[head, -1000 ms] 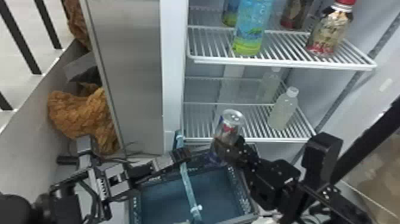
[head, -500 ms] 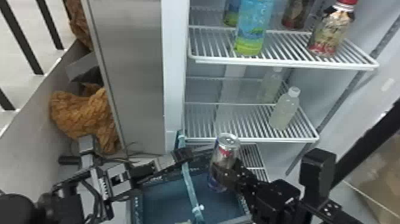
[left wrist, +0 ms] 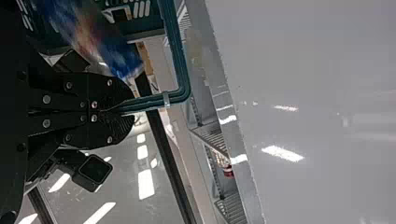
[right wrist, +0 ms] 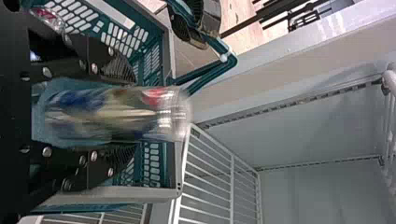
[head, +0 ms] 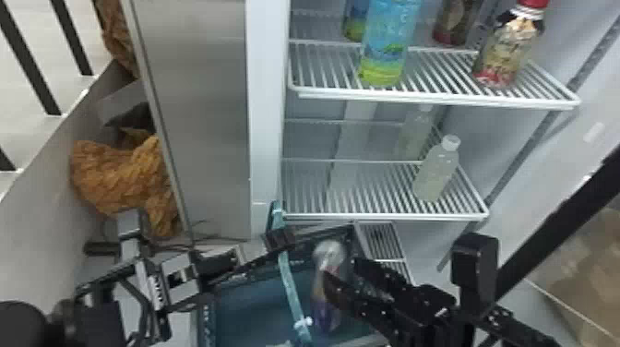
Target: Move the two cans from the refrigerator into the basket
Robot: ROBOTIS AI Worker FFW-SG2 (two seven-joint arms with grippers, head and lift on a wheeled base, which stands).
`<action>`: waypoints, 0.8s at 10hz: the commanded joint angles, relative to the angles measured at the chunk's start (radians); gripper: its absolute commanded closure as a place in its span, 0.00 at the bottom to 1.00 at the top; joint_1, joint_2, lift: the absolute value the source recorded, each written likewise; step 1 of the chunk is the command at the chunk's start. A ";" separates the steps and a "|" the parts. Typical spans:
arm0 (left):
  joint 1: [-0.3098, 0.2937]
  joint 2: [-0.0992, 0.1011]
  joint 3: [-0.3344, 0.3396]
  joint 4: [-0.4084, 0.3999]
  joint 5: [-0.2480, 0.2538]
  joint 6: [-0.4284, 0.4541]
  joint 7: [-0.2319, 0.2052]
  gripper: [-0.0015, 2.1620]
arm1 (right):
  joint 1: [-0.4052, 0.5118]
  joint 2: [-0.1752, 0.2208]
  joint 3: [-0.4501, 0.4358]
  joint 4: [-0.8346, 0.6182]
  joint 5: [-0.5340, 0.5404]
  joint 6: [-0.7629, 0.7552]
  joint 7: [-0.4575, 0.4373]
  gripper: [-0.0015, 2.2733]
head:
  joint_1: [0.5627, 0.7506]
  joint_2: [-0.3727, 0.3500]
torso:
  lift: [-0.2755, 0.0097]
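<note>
My right end effector point(right wrist: 133, 112) is open, its two fingers standing apart on either side of a can point(head: 328, 259), which I judge to be loose and dropping. The can is over the basket point(right wrist: 140, 192), tilted in my head view, base toward the basket floor. What looks like the other can point(right wrist: 46, 17) shows beyond my right fingers, apparently in the basket already. My left end effector is closed on the basket's handle point(left wrist: 180, 63), which rises across the opening.

The handle worries me: it is close to the can, so a glancing touch could tip the can sideways. If the can lands on its edge it may topple, or roll into its neighbour and dent. Should I swing my right fingers before the can is clear of them, they could drag it toward the rim. The left hold matters too; easing it or tugging now could shift the basket under the can. I want to hold both arms steady, then lift straight out.
</note>
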 commanded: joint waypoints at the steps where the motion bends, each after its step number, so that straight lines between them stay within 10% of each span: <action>1: 0.000 0.000 -0.001 0.001 0.000 -0.001 0.000 0.56 | -0.001 0.004 -0.018 0.000 0.002 -0.020 -0.001 0.15 | 0.70 0.32 | 0.20; 8: 0.002 0.001 -0.003 0.001 -0.002 -0.001 0.000 0.56 | 0.131 0.054 -0.146 -0.029 0.008 -0.315 -0.001 0.15 | 0.70 0.23 | 0.20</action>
